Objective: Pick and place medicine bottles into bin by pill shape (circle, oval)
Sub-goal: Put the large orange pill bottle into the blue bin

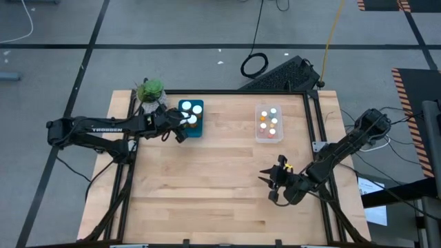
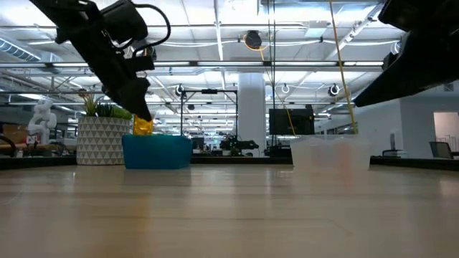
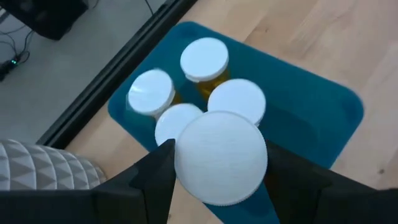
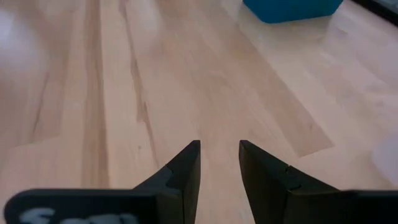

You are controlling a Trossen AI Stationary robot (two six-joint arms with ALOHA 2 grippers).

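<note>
While the left gripper (image 3: 217, 180) squeezes 1 bottle (image 3: 221, 155) (light, hard, slippery) below its cap, the right gripper (image 4: 219, 163) waits, slightly open.

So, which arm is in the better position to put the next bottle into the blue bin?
The left. Its gripper already holds a white-capped bottle at the blue bin, where four bottles stand. The right gripper is open and empty, far across the table.
</note>
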